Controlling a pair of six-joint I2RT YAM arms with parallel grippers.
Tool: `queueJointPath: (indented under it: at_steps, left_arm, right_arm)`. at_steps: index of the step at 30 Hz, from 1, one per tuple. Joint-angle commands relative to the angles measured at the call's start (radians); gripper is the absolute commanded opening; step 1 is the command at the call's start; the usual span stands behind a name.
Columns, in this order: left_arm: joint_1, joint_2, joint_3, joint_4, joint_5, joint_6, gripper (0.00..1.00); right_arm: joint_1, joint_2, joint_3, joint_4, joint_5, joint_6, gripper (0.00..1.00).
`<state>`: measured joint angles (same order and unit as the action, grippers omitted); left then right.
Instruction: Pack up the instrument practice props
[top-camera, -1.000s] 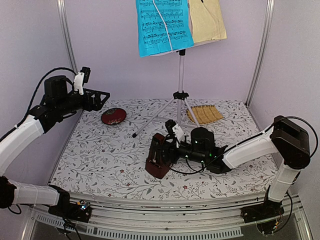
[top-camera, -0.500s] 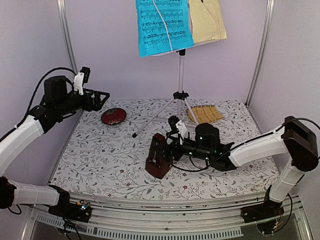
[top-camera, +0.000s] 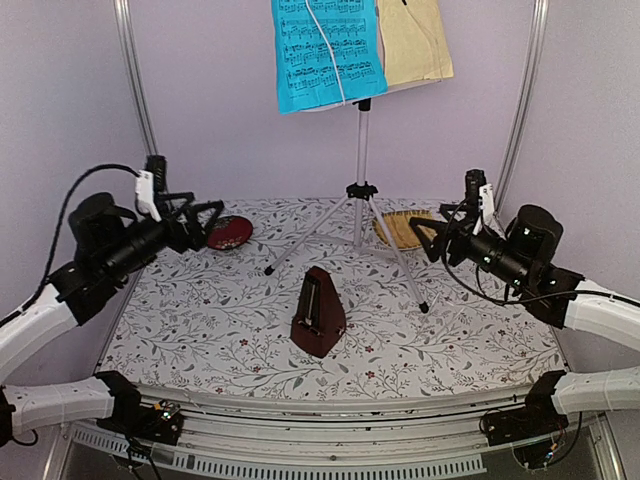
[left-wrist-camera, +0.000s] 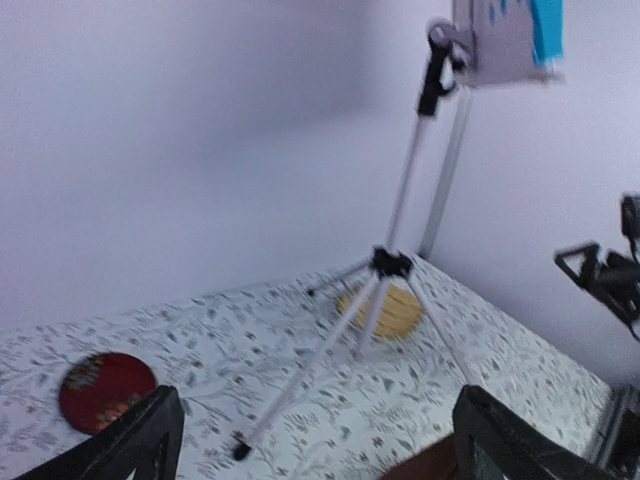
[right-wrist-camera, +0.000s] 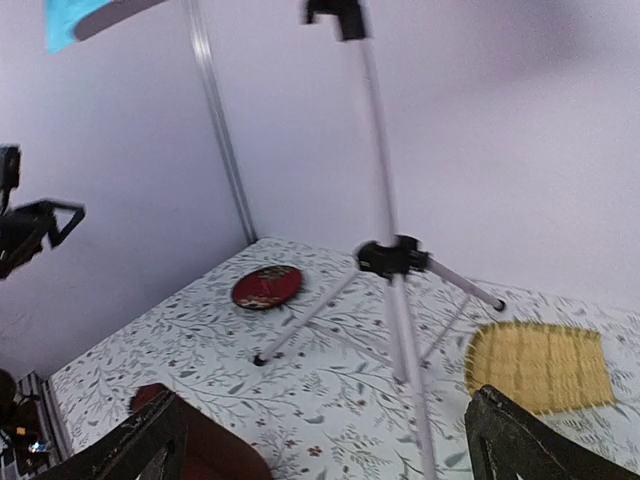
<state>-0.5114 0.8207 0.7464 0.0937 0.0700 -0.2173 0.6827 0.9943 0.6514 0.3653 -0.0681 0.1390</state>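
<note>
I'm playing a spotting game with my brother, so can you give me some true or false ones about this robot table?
1. The metronome stands upright on the table. True.
2. The right gripper holds the metronome. False: it is open, empty and apart from it.
3. The blue sheet sits on the stand. True.
4. The red plate lies right of the stand. False: it lies to its left, by the left gripper.
</note>
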Motion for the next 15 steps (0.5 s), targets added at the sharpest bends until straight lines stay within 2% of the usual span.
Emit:
queueJointPath:
  at_steps: [1,3,6,9,15]
  left_arm:
    - [-0.144,0.183,-0.105,0.144,0.222,0.037,0.94]
    - [-0.214,0.276,-0.117,0.137,0.250,0.105,0.94]
    - [-0.259,0.369,-0.111,0.130,0.290,0.125,0.93]
    - [-0.289,0.415,-0.121,0.189,0.304,0.128,0.93]
    - [-0.328,0.490,-0.116,0.297,0.243,0.116,0.94]
  right_arm:
    - [-0.177,-0.014,-0.003,-0.249,-0.100,0.163,0.99]
    - [-0.243,-0.015,-0.007,-0.281,-0.129,0.202,0.99]
    - [-0.305,-0.023,-0.020,-0.298,-0.167,0.243,0.99]
    - [-0.318,-0.039,-0.042,-0.270,-0.174,0.260,0.99]
    - [-0.319,-0.032,-0.066,-0.210,-0.207,0.306,0.99]
